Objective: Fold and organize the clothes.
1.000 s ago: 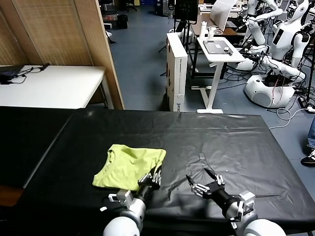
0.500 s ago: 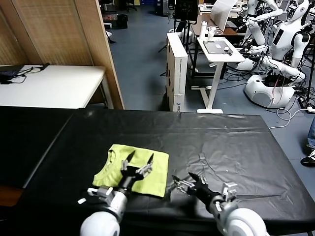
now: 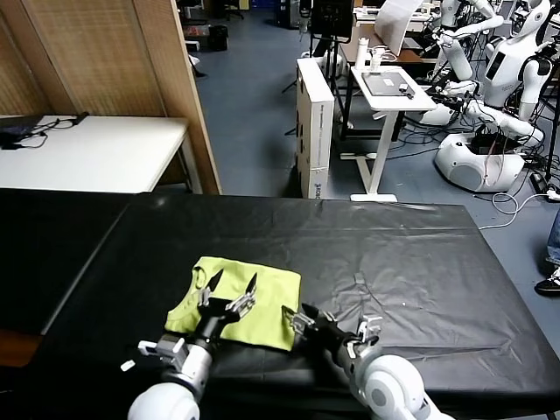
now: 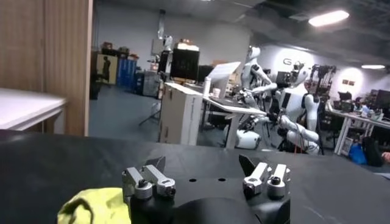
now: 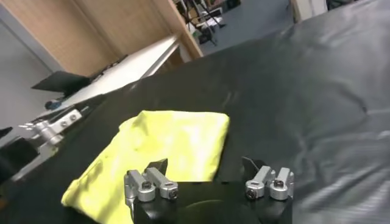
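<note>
Folded lime T-shirt [image 3: 236, 303] sitting on the black table [image 3: 420, 262], around 7 o'clock from table center. Looks like a mid-fold step, probably lining up the next fold. Left gripper [image 3: 227, 290] hovering over the shirt, jaws spread wide, nothing held. Right gripper [image 3: 304, 316] just off the shirt's 3 o'clock edge, jaws wide apart, empty as far as visible. Next move likely needs both coming down on an edge and pinching fabric without bunching the layers.
</note>
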Controlling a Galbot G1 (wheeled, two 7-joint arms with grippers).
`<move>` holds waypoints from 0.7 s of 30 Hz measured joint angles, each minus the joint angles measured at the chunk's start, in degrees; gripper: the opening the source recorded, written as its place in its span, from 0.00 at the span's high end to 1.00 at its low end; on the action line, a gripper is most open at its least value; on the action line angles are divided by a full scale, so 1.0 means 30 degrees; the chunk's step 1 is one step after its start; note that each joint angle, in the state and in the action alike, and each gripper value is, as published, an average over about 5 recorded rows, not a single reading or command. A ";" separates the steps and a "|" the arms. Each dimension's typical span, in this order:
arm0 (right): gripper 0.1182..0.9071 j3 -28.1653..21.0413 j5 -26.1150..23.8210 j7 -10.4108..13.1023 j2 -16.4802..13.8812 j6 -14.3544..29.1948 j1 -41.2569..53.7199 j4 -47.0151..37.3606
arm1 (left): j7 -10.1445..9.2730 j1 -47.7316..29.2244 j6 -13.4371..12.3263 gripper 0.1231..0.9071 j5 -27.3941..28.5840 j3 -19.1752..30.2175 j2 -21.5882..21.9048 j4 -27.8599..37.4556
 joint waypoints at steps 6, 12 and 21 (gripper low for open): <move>0.95 0.0237 -0.0204 0.0101 0.0046 0.0010 0.0271 -0.0297 | -0.0004 0.0159 -0.0187 0.00 -0.0039 -0.0513 0.0048 -0.0014; 0.97 0.0885 -0.0543 0.0544 -0.0301 -0.0502 0.0547 -0.0477 | -0.0012 0.0315 -0.0314 0.00 -0.0059 -0.0894 0.0126 -0.0046; 0.69 0.2273 -0.0550 -0.0209 -0.1646 -0.1330 -0.0169 0.0476 | -0.0060 0.0276 -0.0636 0.00 -0.0332 -0.0946 0.0218 -0.0033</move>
